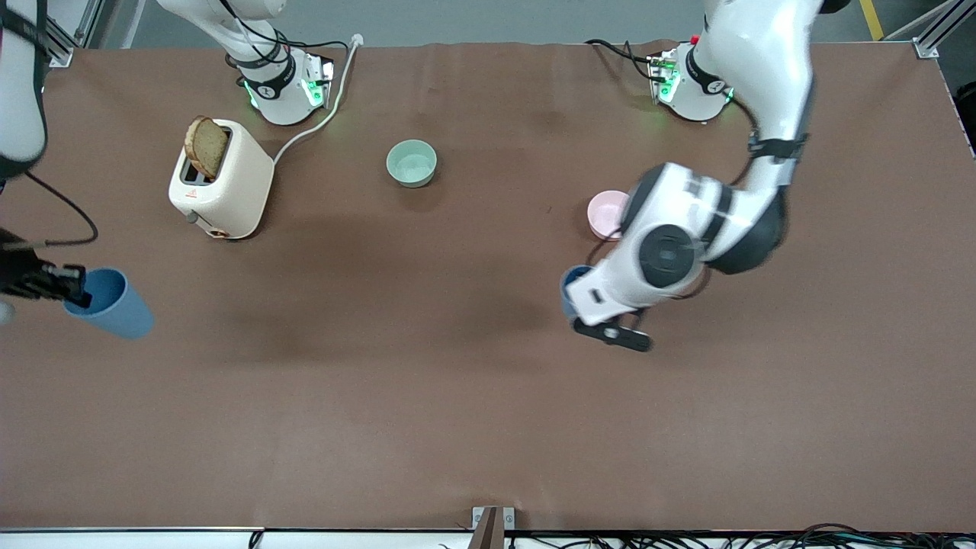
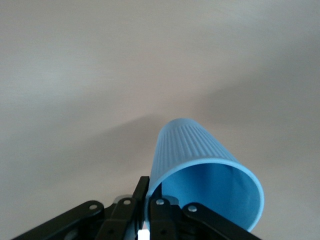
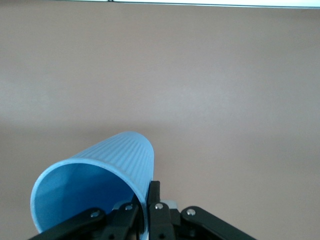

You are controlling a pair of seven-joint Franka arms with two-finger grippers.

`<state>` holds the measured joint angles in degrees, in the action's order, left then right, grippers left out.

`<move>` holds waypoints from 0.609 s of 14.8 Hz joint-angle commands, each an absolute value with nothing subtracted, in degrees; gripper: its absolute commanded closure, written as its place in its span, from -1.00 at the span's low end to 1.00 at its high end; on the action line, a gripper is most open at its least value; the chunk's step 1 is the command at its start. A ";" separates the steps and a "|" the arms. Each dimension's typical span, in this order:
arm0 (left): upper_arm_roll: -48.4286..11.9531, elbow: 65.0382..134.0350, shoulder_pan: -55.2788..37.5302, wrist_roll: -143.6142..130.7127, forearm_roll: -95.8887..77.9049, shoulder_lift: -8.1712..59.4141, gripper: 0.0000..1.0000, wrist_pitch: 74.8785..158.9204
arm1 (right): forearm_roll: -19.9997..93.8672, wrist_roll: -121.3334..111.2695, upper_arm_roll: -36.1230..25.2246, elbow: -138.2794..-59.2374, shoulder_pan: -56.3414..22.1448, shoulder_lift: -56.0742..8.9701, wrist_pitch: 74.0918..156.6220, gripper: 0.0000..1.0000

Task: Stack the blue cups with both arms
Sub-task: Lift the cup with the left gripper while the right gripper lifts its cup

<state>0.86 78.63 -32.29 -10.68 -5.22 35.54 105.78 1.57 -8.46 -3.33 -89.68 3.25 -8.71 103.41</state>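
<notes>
Inspection finds the task at the carry stage: each arm has a cup in hand and the two have not yet been brought together. The right gripper (image 1: 72,286), at about nine o'clock on the front view over the right arm's end of the table, is clamped on the rim wall of one blue cup (image 1: 113,305), one finger inside and one outside; the cup hangs tilted, mouth toward the gripper and base pointing down and away. The left gripper (image 1: 583,301), at roughly four o'clock from the table centre and just below the pink bowl (image 1: 606,212) in that view, is pinched on the rim of the second blue cup (image 1: 570,286), which is mostly hidden under the wrist there. The left wrist view confirms the hold: fingers (image 2: 160,212) closed on the rim, cup tilted clear of the table surface. The right wrist view shows the same pinch at the rim of its cup (image 3: 100,185). Both cups are matte blue, tapered, finely ribbed on the outside, smooth inside, and appear undamaged. In my judgement the next move calls for bringing the two toward the middle of the table (image 1: 457,381), lining up one base with the other's open mouth, and correcting tilt before nesting. A mint-green bowl (image 1: 412,163) and a toaster (image 1: 221,183) stand apart, uninvolved.
</notes>
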 commanded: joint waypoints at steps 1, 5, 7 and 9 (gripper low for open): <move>1.41 76.64 -36.64 -13.53 -5.54 38.14 0.99 109.49 | 0.00 -1.87 -3.52 -92.99 0.45 -2.21 98.98 0.97; 1.41 76.64 -40.86 -13.71 -5.45 41.91 0.99 116.88 | 0.00 0.79 -3.25 -95.01 -1.84 3.07 93.96 0.97; 1.49 76.64 -42.97 -13.71 -5.45 43.85 0.99 117.95 | 0.18 1.66 -3.16 -93.70 -2.20 2.73 92.20 0.98; 1.32 76.82 -43.59 -13.62 -5.54 43.95 0.99 117.95 | 0.70 1.59 -3.16 -90.72 -2.20 2.37 92.11 0.99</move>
